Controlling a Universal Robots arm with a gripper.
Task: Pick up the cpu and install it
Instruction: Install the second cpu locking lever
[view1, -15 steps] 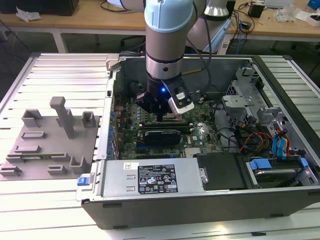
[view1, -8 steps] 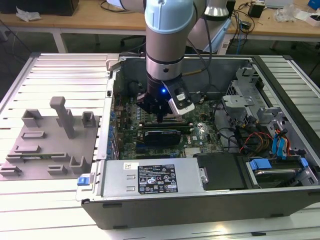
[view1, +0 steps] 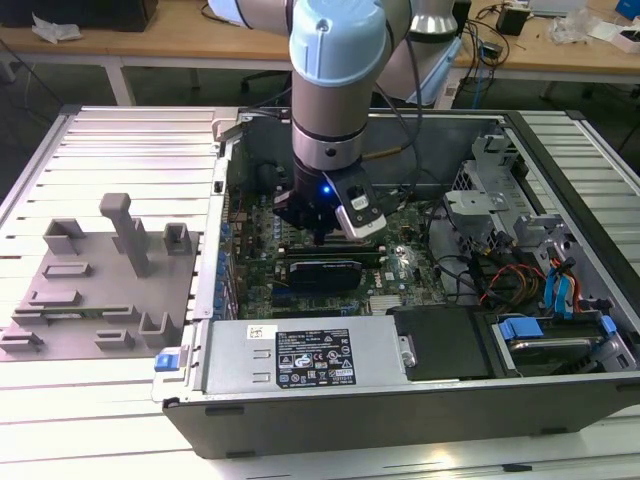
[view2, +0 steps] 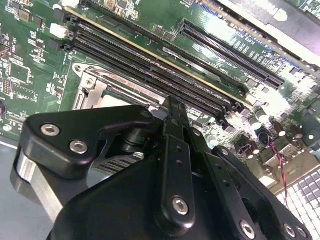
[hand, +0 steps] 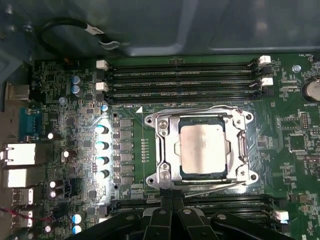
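The arm (view1: 335, 80) stands nearly upright, its wrist pointing straight down, with a blue light lit at the wrist. The black gripper (view1: 318, 237) hangs at its lower end, its fingers (hand: 167, 212) drawn together side by side with nothing between them.

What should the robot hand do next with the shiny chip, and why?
Probably lift straight up a little. In the first wrist view the cpu already lies flat inside its metal socket frame, and the gripper sits beside the frame, not on the chip. Backing away slowly would avoid bumping it.
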